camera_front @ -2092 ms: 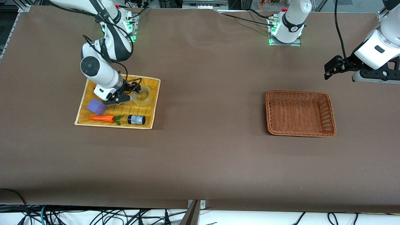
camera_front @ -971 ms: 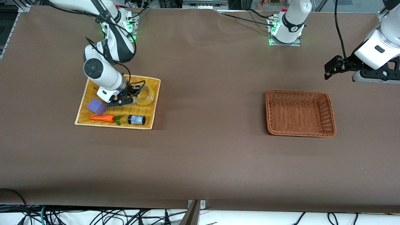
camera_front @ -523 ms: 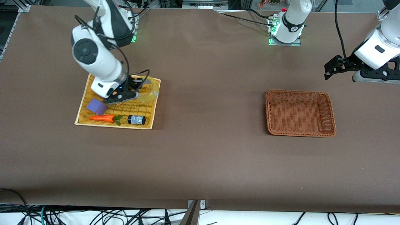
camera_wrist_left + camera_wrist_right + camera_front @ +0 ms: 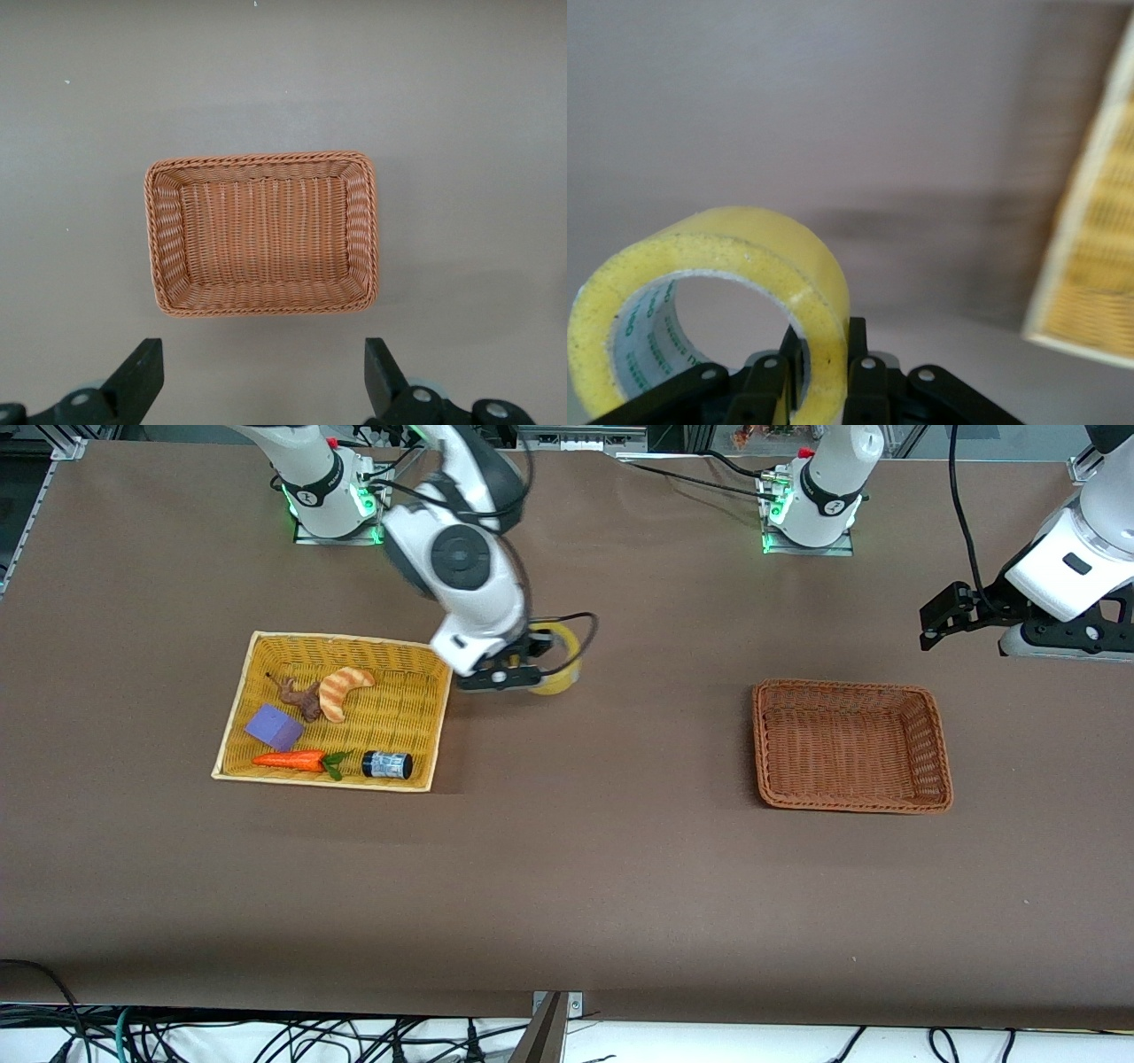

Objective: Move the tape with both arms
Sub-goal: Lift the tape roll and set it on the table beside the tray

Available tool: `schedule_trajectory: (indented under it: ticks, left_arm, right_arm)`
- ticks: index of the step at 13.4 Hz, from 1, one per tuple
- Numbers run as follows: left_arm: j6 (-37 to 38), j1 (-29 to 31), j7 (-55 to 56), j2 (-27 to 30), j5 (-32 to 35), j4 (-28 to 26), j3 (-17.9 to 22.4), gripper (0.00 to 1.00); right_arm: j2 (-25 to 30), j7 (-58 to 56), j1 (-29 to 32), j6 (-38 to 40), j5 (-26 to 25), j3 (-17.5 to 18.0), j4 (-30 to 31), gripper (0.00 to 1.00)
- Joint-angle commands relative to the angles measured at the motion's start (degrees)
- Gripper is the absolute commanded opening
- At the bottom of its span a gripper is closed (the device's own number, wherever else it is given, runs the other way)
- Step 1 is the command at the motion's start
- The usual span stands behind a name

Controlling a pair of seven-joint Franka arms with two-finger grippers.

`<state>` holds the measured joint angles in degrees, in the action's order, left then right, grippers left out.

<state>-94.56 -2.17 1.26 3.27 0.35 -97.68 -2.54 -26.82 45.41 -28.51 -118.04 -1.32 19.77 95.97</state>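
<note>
My right gripper (image 4: 524, 671) is shut on the pale-yellow tape (image 4: 562, 660) and holds it in the air over the bare brown table, just beside the yellow tray (image 4: 423, 779). In the right wrist view the tape (image 4: 771, 266) stands on edge with its wall pinched between my fingers (image 4: 858, 341), one inside the hole and one outside. My left gripper (image 4: 941, 615) is open and empty, waiting in the air at the left arm's end of the table. The left wrist view shows its fingertips (image 4: 140, 376) wide apart above the brown basket (image 4: 165, 305).
The yellow tray holds a purple block (image 4: 274, 727), a carrot (image 4: 292, 761), a black-capped jar (image 4: 387, 764), a croissant (image 4: 343, 690) and a brown piece (image 4: 304, 699). The empty brown wicker basket (image 4: 937, 775) sits toward the left arm's end.
My right arm has lifted the tape out of the yellow tray and carried it toward the table's middle, uncovering the croissant and brown piece. The left arm has not moved.
</note>
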Motion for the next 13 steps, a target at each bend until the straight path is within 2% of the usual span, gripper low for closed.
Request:
schedule_trajectory:
  ticks: [1,4,10,13]
  left_arm:
    - [0.96,0.15,-0.39,-0.02,-0.26,1.0,-0.01,1.0]
    - [1.04,0.59,-0.3,-0.11,-0.97,0.99,0.43,1.0]
    - [1.04,0.5,-0.21,-0.11,-0.97,1.0,0.17,1.0]
    - [2.53,-0.11,-1.0,-0.28,-1.06,0.91,0.08,1.0]
  right_arm:
    - [-12.0,12.11,-6.8,0.97,-7.35,-0.44,-14.11,0.0]
    - [-17.73,18.56,-10.59,-1.12,-12.12,-0.44,-17.83,0.0]
    - [-22.57,23.4,-12.36,-7.02,-14.58,-0.52,-17.48,0.0]
    - [-23.19,23.76,-12.53,-7.73,-14.85,-0.52,-17.4,0.19]
